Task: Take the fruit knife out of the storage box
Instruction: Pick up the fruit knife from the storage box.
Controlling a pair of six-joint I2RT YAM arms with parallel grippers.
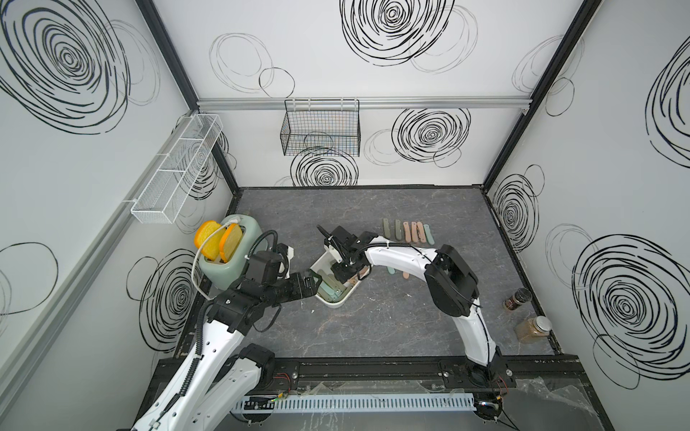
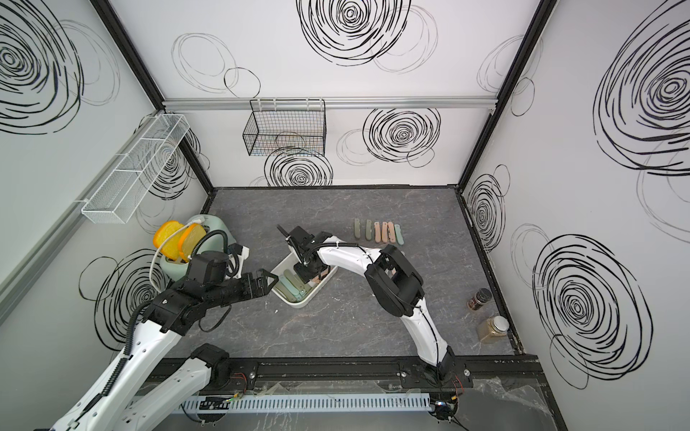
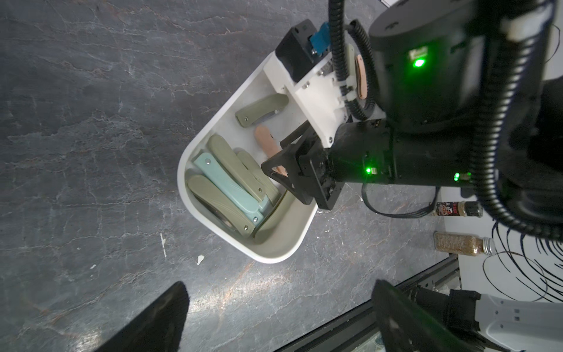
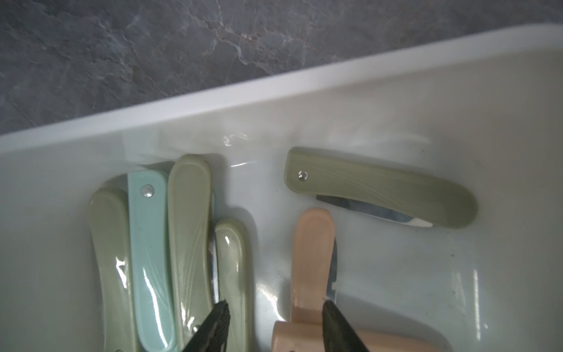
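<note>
Fruit knife [image 4: 310,253], pink, lies in storage box [image 4: 274,88] between right hand's [image 4: 275,304] parted fingers [image 4: 338,329], unclamped. Green and blue knives [image 4: 189,228] are packed beside that hand. Left hand [image 3: 278,285] gapes wide beside the box's end, over surface [image 3: 91,152].

Grey marbled tabletop [image 1: 373,328]: storage box [image 1: 340,303], toaster [image 1: 218,276], knife row [image 1: 409,232], spice bottles [image 1: 517,298]

- White walls [image 1: 336,67] on every side carry black scribbled spirals.
- A dark grey marbled tabletop [image 1: 373,328] forms the floor.
- An aluminium rail [image 1: 410,102] crosses the 12 o'clock wall; a black wire basket [image 1: 321,128] hangs from it.
- A white mesh basket [image 1: 175,168] hangs at 10 o'clock.
- Black frame posts [image 1: 561,56] stand in the far corners.
</note>
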